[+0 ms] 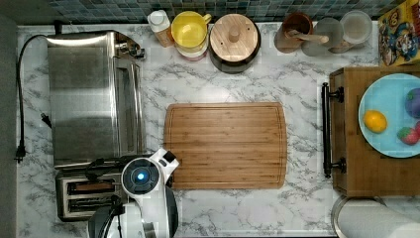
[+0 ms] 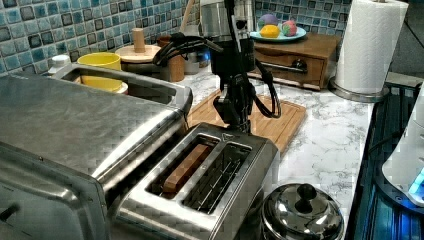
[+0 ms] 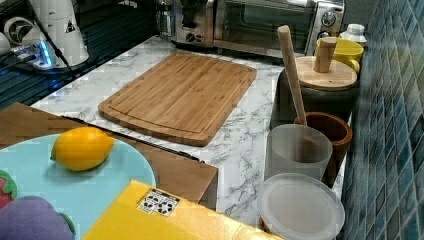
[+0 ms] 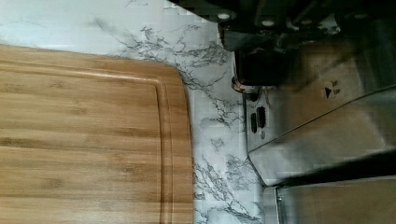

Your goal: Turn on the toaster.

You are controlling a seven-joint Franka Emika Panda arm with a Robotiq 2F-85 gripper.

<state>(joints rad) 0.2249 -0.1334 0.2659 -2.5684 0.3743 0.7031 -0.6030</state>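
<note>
You have the marble counter (image 1: 297, 84) under everything, with the big toaster oven (image 1: 89, 94) along the top view's left. The bamboo cutting board (image 1: 225, 146) lies mid-counter, just beside it. The toaster (image 2: 200, 185) sits in the top view's lower left corner, touching the oven's side, with brown bread (image 2: 185, 167) in one of its two slots. Your gripper (image 2: 235, 117) hangs at the toaster's end nearest the board, right over its edge. You cannot tell from these views how far its jaws are parted or whether they grip anything.
</note>
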